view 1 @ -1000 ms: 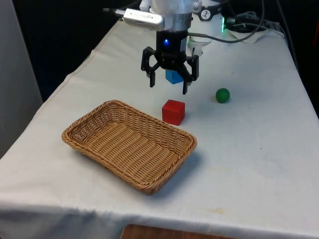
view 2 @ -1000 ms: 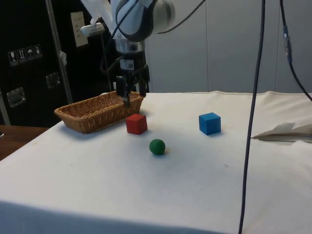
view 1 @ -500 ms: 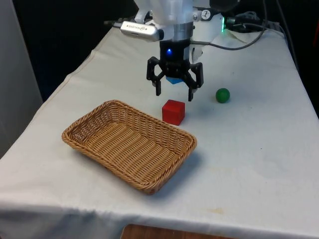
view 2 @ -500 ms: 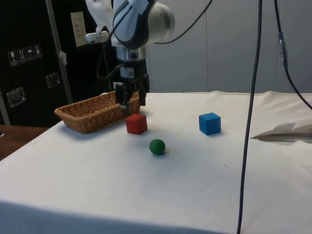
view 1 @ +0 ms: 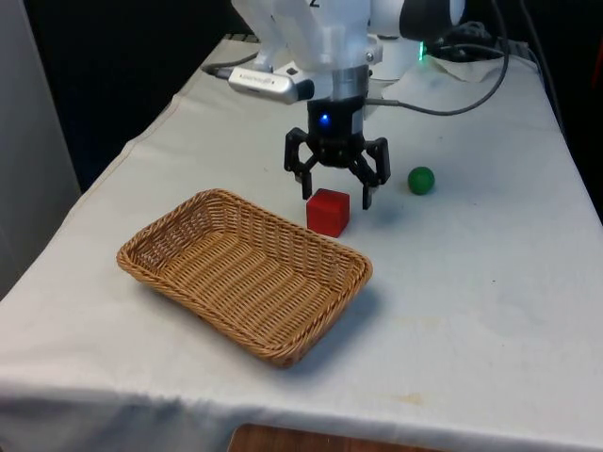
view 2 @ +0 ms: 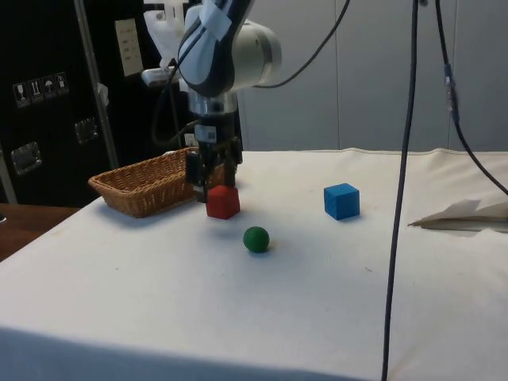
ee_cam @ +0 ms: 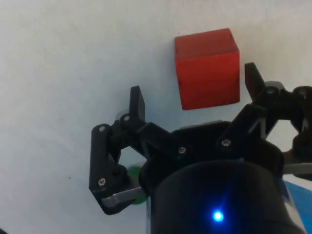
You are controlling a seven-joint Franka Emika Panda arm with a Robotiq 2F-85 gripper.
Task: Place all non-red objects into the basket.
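Lowered since 1 second ago, the arm (view 1: 311, 38) points straight down, fingers (view 1: 308, 188) spread above the red cube (view 1: 328, 211).

The basket (view 1: 243, 273) occupies the lower left centre of the front view, resting on the table (view 1: 471, 311). One cube (view 1: 328, 211) lies at frame centre, just beside the basket's far right rim. The gripper (view 1: 337, 193) hangs directly above and slightly behind that cube. The ball (view 1: 421, 180) lies right of centre, apart from this cube. In the side view, a second cube (view 2: 342, 200) sits right of centre, beyond the ball.
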